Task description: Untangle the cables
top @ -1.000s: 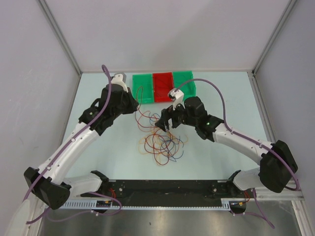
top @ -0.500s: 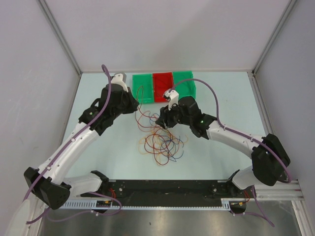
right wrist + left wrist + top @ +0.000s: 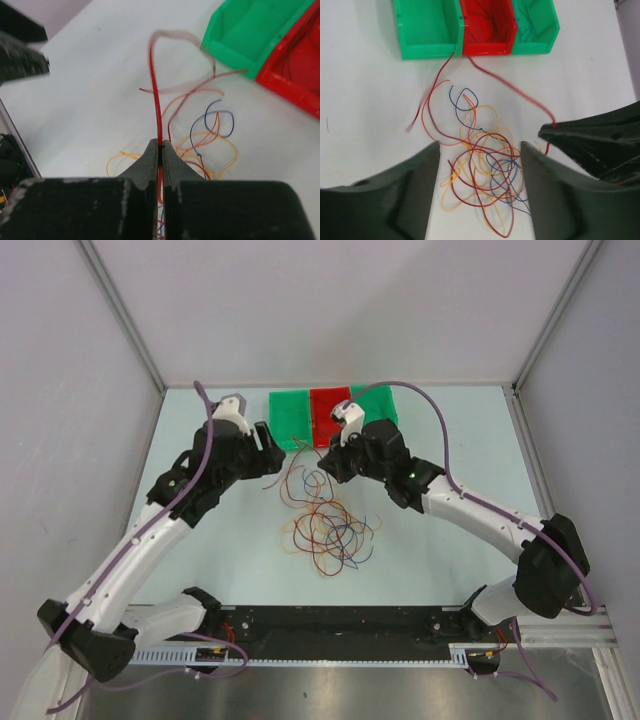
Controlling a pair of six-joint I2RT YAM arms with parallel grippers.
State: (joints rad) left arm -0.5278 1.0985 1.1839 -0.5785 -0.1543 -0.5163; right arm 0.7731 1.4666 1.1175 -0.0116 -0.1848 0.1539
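Note:
The cables (image 3: 330,530) lie as a loose tangle of red, orange, yellow and blue loops (image 3: 487,172) on the white table, between the two arms. My right gripper (image 3: 161,143) is shut on one red cable (image 3: 156,100), which rises from its tips and curls over toward the bins. In the left wrist view that red cable (image 3: 512,87) stretches from the right gripper (image 3: 547,131) up to the red bin. My left gripper (image 3: 480,146) hangs open above the tangle's far side with nothing between its fingers. From above, it (image 3: 272,452) sits left of the right gripper (image 3: 325,463).
Three bins stand in a row at the back: a green bin (image 3: 427,52), a red bin (image 3: 487,49) and another green bin (image 3: 532,48). Thin cables lie in the red and right green bins. Grey walls enclose the table on three sides.
My left gripper has opened. My right gripper has shut on a red cable and moved back toward the bins.

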